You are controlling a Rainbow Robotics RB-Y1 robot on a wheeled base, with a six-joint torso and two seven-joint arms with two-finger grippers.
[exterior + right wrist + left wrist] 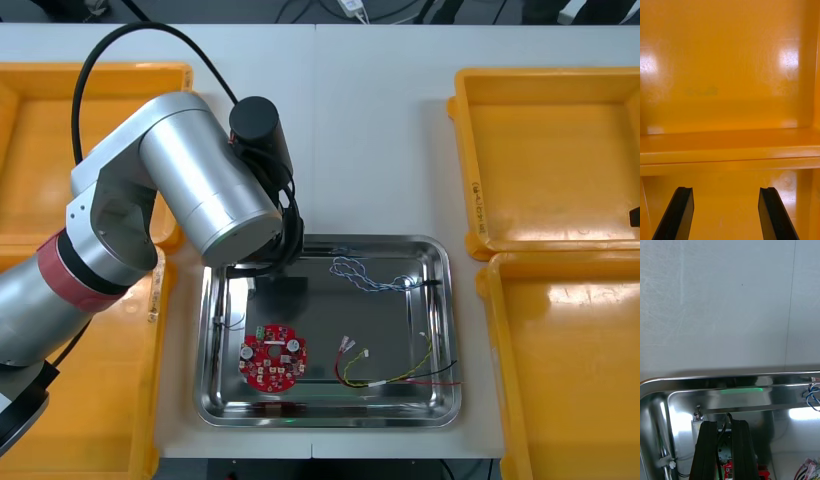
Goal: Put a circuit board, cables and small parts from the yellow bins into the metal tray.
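The metal tray [448, 330] lies mid-table. In it are a round red circuit board [272, 358], a twisted blue and white cable [368, 272] and a red and yellow cable [400, 378]. My left arm [200, 180] reaches over the tray's far left corner and covers its own gripper in the front view. In the left wrist view my left gripper [724, 424] hangs low inside the tray [733, 381], its fingers nearly together with a black cable [728, 419] pinched between them. A small metal part [697, 415] rests beside the fingers. My right gripper [726, 192] is open over a yellow bin [730, 93].
Two yellow bins [40, 150] [100, 400] flank the tray on the left, partly under the left arm, and two more [550, 160] [575, 370] on the right. The red board [729, 469] peeks out below the left fingers, with the blue and white cable [811, 395] off to one side.
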